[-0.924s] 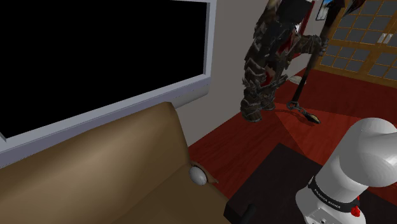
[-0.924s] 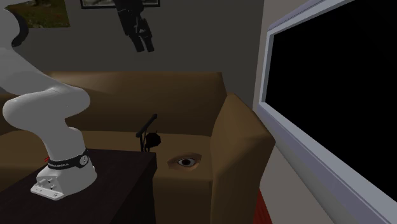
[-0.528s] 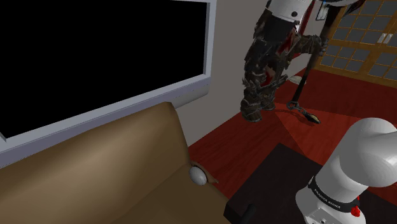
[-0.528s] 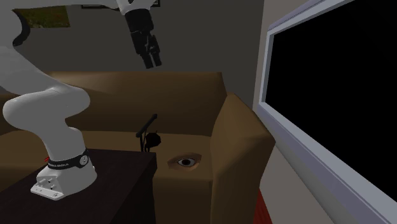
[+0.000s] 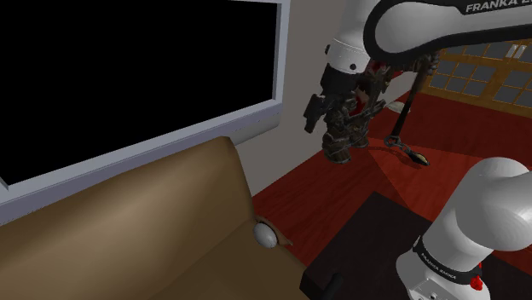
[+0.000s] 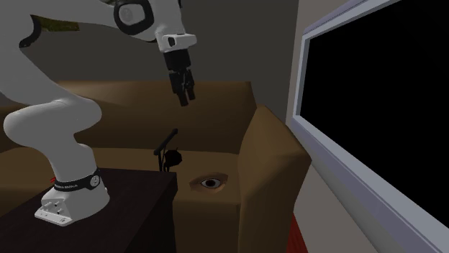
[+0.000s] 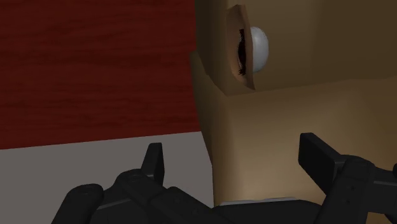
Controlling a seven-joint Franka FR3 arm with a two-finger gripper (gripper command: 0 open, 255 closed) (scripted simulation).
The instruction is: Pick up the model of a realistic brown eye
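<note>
The eye model is a white ball set in brown lids, lying on the brown sofa close to its armrest. From the second exterior view the eye model shows its dark iris, just below the armrest. My black gripper hangs high above the sofa's seat, well above the eye and toward that view's left. In the shoulder view the gripper sits in front of a dark statue. In the wrist view the gripper is open and empty, with the eye model ahead.
A dark armoured statue stands on the red wooden floor. A large TV with a black screen is on the wall beside the sofa. A small black object stands at the edge of the dark stand.
The arm has swung down into the shoulder view. In the second exterior view the gripper has dropped lower and moved right, nearer the sofa's armrest. The eye model has not moved.
</note>
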